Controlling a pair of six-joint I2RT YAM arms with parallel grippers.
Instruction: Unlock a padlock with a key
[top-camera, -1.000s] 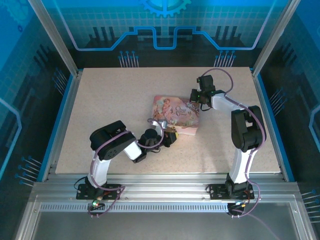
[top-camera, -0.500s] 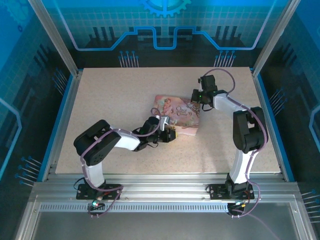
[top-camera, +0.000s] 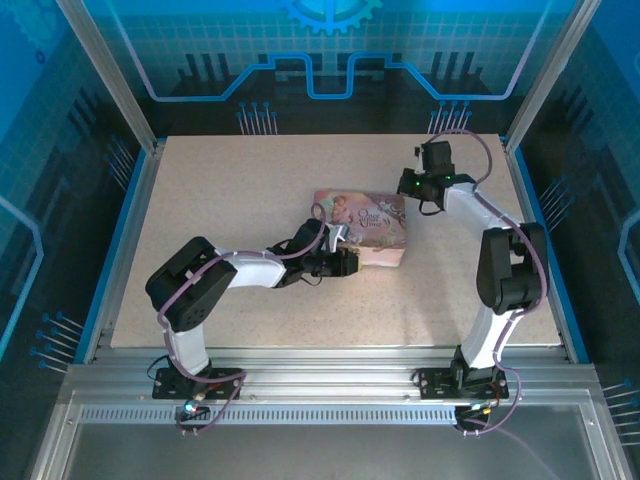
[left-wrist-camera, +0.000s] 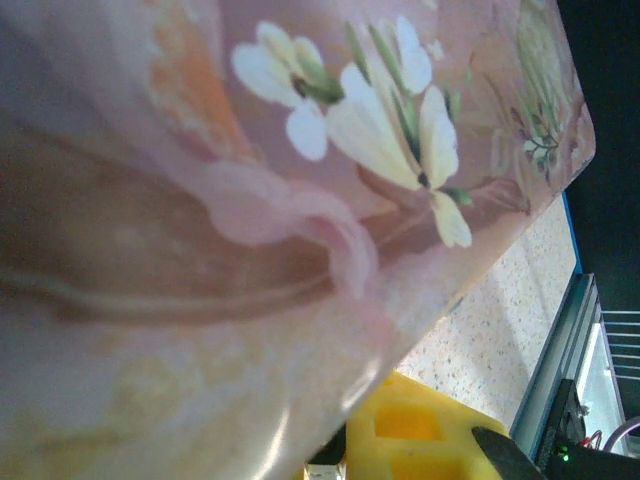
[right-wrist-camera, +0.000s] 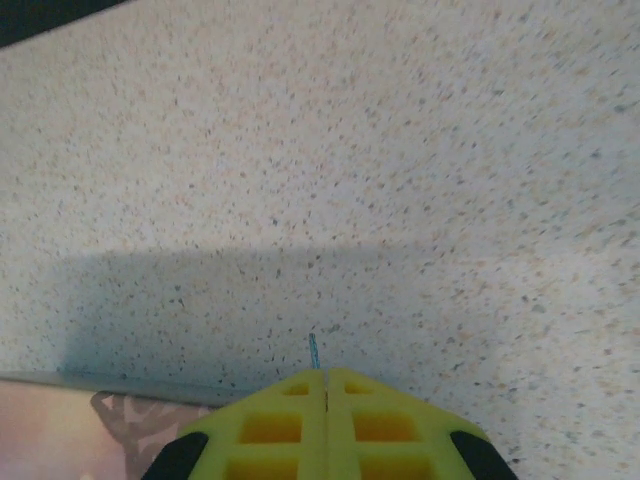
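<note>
right tool (right-wrist-camera: 325, 380) pinched closed on the key (right-wrist-camera: 313, 350), thin blade poking out over the speckled tabletop (right-wrist-camera: 400, 150), padlock (top-camera: 337, 235) at the pink illustrated box's (top-camera: 370, 222) left edge, left tool (top-camera: 345, 262) just beside it, its grip impossible to tell

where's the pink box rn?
Top view: the pink box lies mid-table, slightly right of centre. The left gripper is at its near-left edge; the right gripper sits just past its far-right corner.
</note>
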